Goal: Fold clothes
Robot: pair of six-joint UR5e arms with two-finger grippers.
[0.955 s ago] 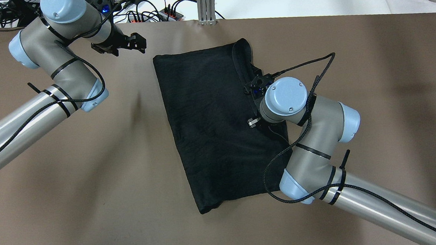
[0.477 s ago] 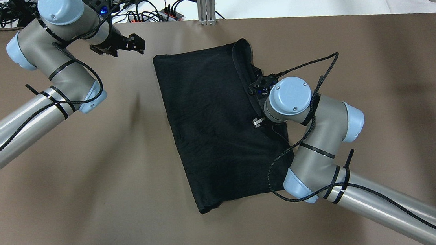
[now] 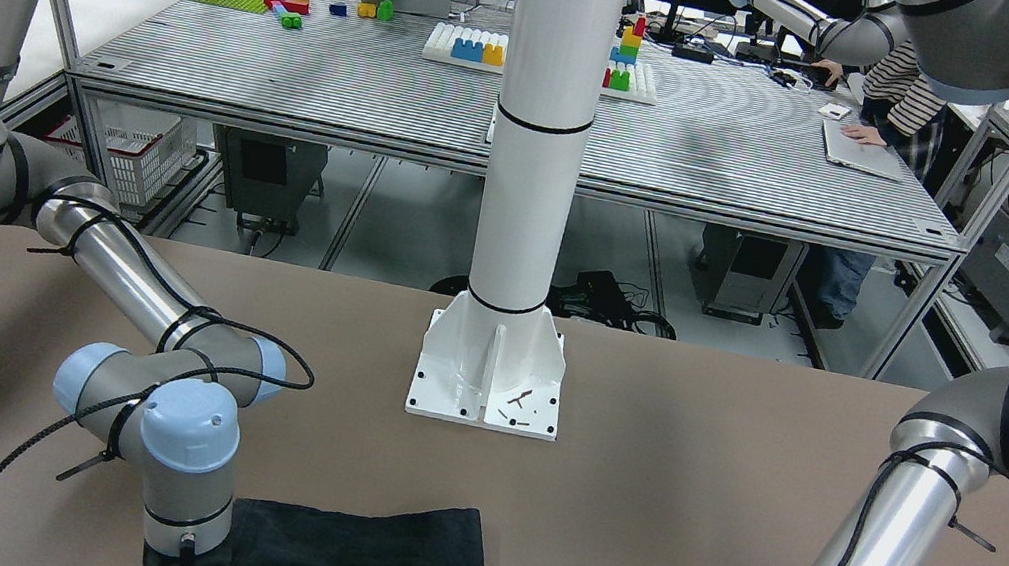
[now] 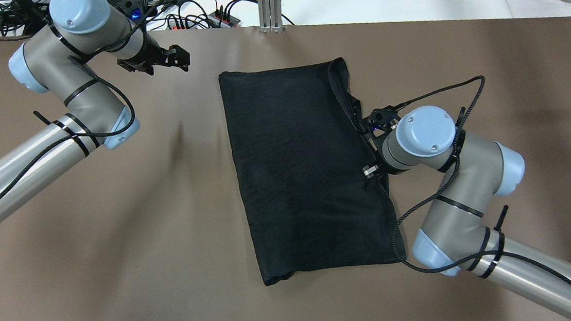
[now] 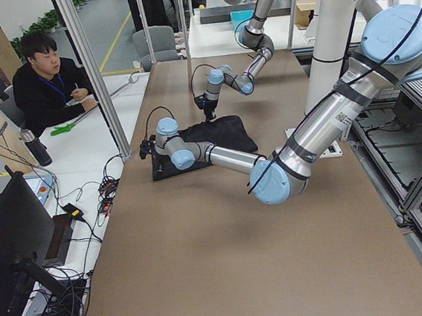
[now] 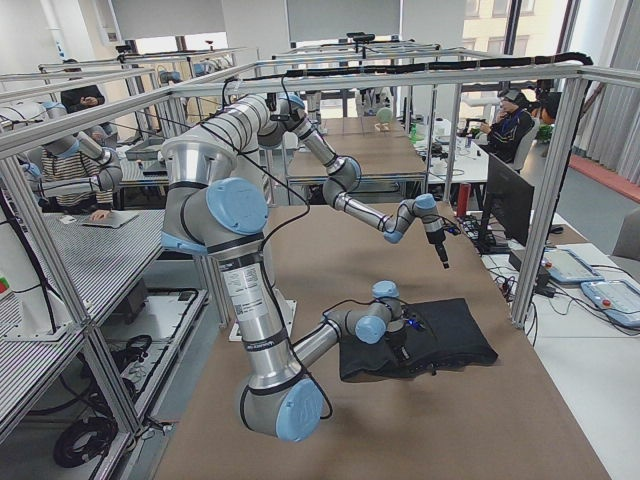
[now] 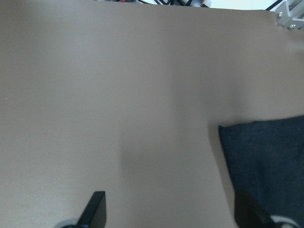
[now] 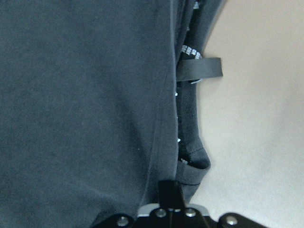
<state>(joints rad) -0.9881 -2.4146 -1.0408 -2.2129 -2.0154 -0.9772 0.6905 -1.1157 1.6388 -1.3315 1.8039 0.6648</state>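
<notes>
Now that the right gripper [image 8: 171,186], clenched on the clothes [image 4: 302,169], has dragged them squarer to the worktop [image 4: 122,299] edges, we judge folding ready; left gripper [image 4: 177,57] gapes, idle.

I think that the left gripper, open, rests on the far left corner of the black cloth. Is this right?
Not quite. The left gripper, open, hangs over the bare table beside that corner of the black cloth, apart from it. The overhead exterior view shows the gap.
</notes>
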